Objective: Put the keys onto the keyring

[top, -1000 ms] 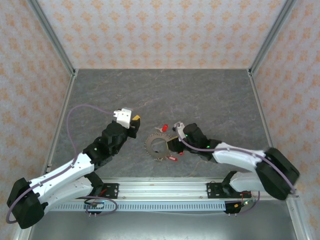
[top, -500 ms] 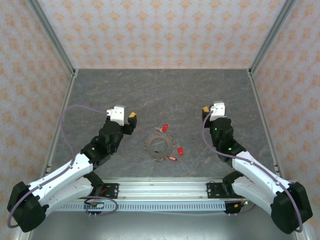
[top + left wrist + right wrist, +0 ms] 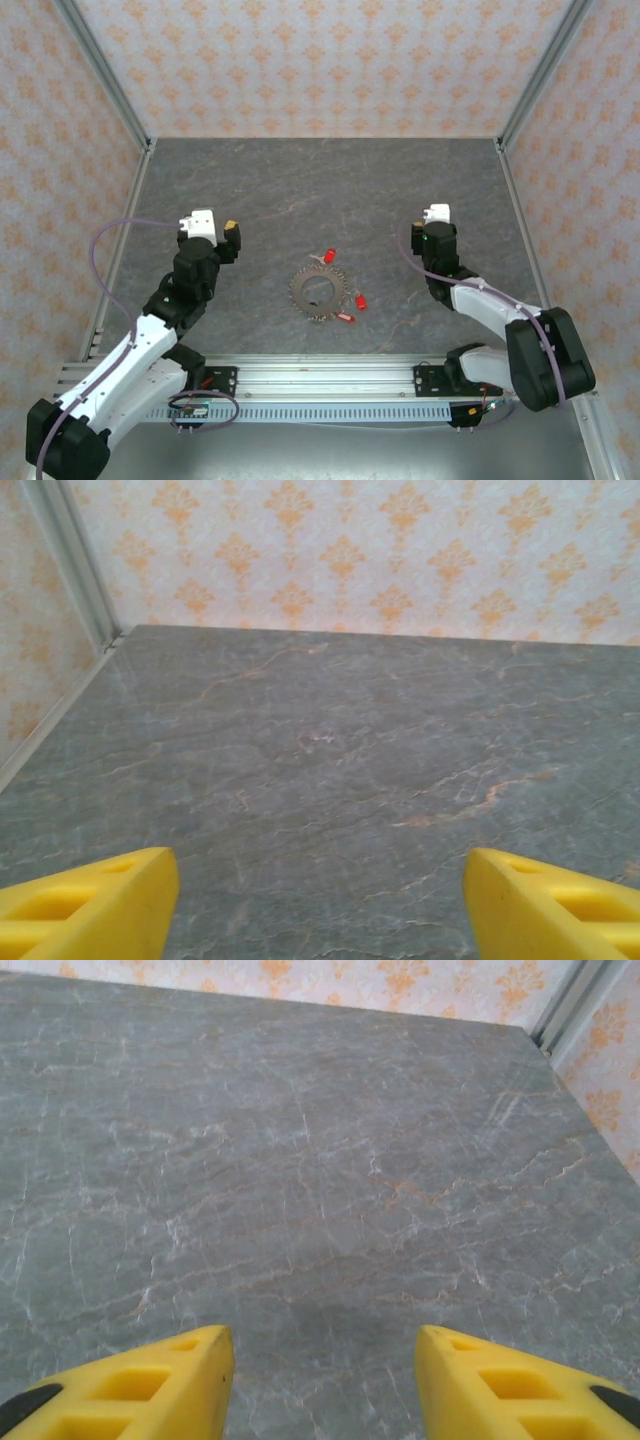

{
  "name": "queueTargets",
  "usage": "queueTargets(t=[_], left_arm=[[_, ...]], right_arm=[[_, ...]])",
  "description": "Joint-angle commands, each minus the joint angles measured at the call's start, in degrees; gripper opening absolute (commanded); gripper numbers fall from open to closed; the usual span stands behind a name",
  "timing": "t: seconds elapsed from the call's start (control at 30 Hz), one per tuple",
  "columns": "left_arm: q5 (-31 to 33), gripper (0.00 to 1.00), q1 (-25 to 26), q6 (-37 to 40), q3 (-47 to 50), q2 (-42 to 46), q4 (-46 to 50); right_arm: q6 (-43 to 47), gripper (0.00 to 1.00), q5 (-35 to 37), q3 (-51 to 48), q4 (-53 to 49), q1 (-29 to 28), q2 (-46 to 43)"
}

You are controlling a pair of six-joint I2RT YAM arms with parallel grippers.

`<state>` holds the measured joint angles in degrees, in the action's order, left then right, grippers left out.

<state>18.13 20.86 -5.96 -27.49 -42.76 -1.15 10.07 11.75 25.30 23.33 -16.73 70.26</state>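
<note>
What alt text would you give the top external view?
A toothed grey keyring lies mid-way across a grey marbled table, with three small red-tagged keys by its far and right edges. The left gripper and right gripper hover on either side, well clear of it.

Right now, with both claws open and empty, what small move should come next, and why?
Probably keep drawing both claws back to rest, leaving the keys where they lie: both arms are already moving away, their jaws stand open, and the keys look already placed at the keyring's edge.
</note>
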Motion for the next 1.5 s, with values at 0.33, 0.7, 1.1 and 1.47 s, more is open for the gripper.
queueTargets(t=[0.33,0.7,1.1,1.47], left_arm=[[1.2,1.00,-5.2,1.0,-0.2,-4.0,-0.4],[1.8,1.00,-8.3,5.5,2.7,-12.0,-12.3],[-2.0,1.00,-11.1,10.0,5.7,-26.6,-31.3],[-12.9,1.00,-15.3,10.2,6.6,-40.3,-45.3]], right_arm=[[-4.2,0.54,-11.1,-2.7,19.2,13.1,11.1],[-7.0,0.80,-8.4,-1.7,22.9,14.4,17.7],[-6.9,0.99,-8.2,-2.1,23.2,14.4,17.3],[-6.8,0.99,-8.4,-2.0,23.2,14.4,17.3]])
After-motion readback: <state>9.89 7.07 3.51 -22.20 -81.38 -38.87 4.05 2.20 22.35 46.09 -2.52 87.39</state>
